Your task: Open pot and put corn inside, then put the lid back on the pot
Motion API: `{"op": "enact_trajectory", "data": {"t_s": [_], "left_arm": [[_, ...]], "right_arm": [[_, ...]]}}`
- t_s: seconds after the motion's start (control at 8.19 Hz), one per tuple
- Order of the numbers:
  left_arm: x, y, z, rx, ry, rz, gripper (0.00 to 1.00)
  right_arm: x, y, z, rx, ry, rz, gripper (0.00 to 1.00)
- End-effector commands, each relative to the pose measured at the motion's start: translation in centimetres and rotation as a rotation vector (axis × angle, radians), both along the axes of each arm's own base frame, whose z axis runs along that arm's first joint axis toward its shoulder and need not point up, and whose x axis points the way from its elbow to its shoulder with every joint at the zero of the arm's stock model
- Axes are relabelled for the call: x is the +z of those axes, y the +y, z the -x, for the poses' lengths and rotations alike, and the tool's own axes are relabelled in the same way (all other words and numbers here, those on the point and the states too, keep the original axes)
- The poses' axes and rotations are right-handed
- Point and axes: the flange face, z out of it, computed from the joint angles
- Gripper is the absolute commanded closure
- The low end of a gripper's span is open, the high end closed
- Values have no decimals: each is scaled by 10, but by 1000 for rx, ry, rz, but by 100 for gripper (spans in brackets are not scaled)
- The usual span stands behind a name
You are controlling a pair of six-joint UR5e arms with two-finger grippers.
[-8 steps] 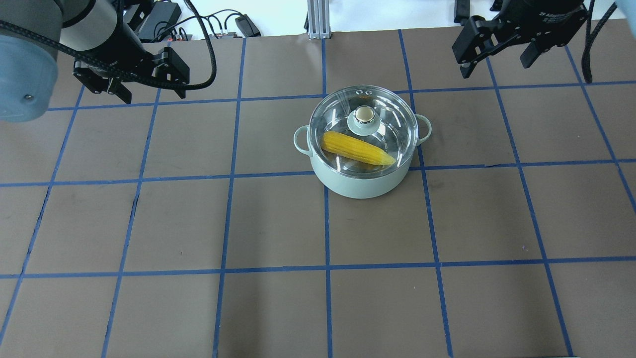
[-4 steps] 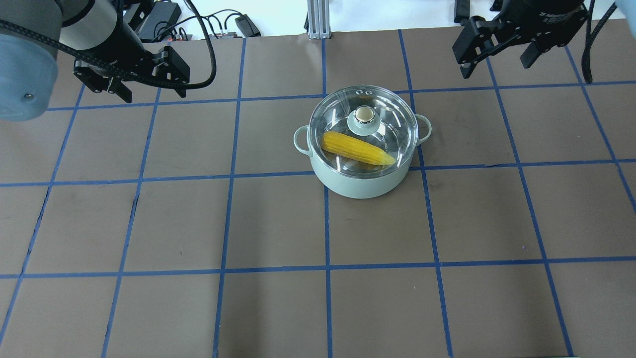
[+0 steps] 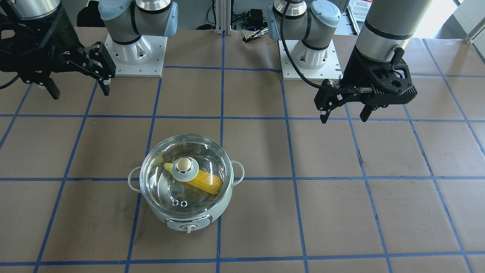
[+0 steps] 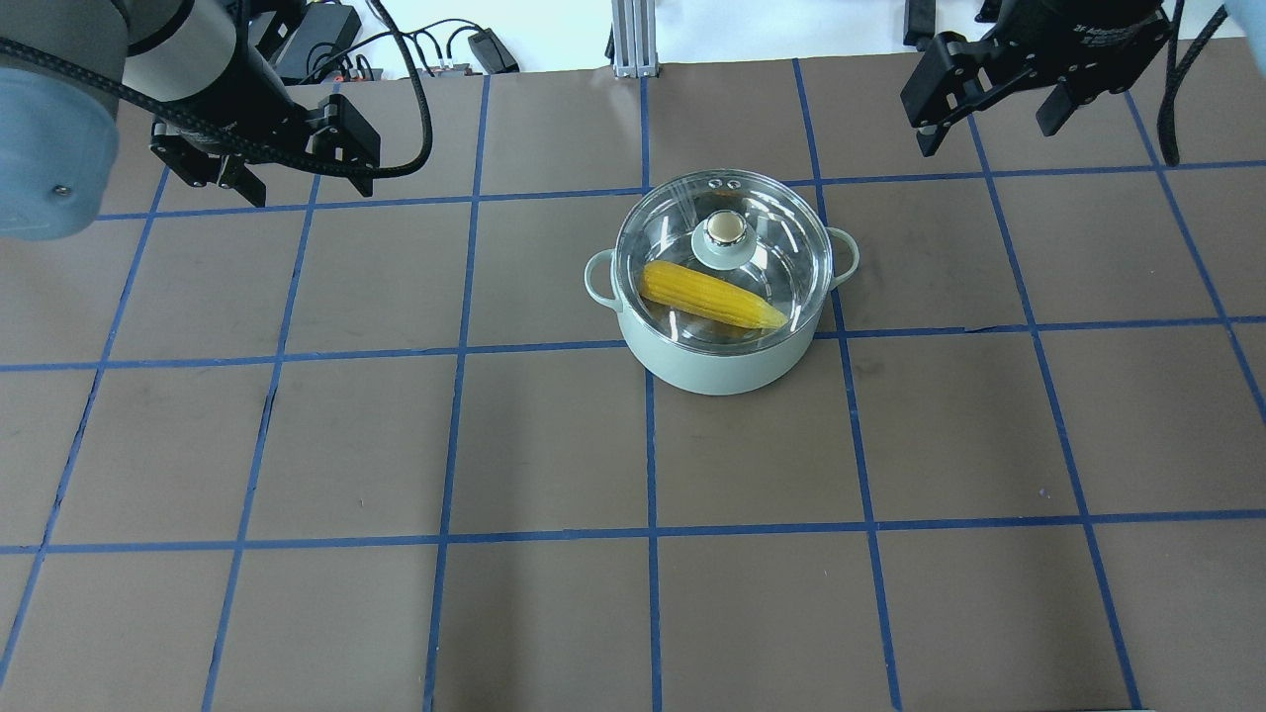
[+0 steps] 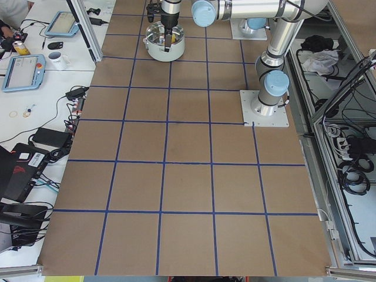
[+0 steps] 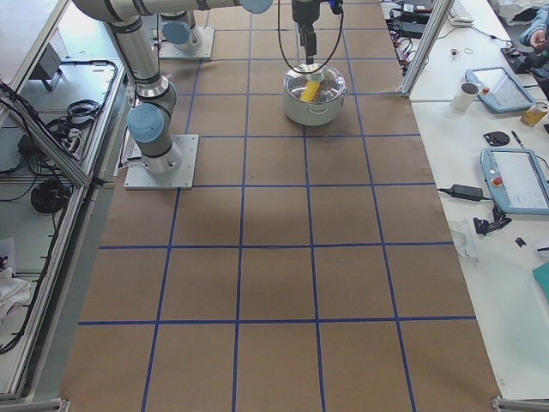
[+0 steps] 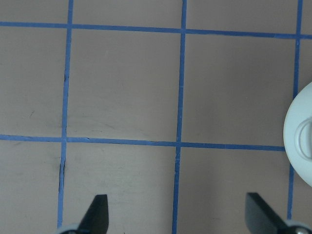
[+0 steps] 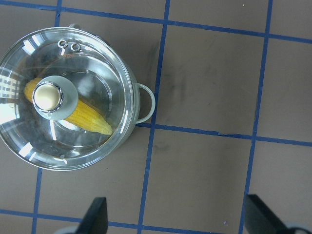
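Observation:
The pale green pot [image 4: 727, 368] stands near the table's middle, its control panel [image 3: 188, 224] facing away from the robot. The glass lid [image 4: 767, 222] sits shut on it, knob [image 4: 725, 229] on top. The yellow corn [image 4: 710, 297] lies inside, seen through the glass, also in the right wrist view [image 8: 87, 118]. My left gripper [image 4: 302, 188] is open and empty, hovering far left of the pot. My right gripper [image 4: 986, 138] is open and empty, hovering to the right of the pot. The pot's edge [image 7: 302, 141] shows in the left wrist view.
The brown table [image 4: 554, 445] carries a blue tape grid. Cables and power bricks [image 4: 326, 30] lie past the far edge beside an aluminium post [image 4: 628, 40]. Both arm bases [image 3: 134, 53] are bolted on the robot's side.
The left gripper has shifted very slightly. The pot, lid, corn and right gripper have not moved.

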Motion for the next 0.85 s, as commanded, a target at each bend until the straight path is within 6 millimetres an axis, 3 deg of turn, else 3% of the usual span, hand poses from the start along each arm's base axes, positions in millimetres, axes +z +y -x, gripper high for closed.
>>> {"op": "enact_trajectory", "data": {"t_s": [0.0,0.73], "left_arm": [[-4,-2,-2,2,-3,-9,0],[0,0,-2,3,-12,-2,0]], "right_arm": [[0,0,0,0,1,1,0],[0,0,0,1,3,1,0]]}}
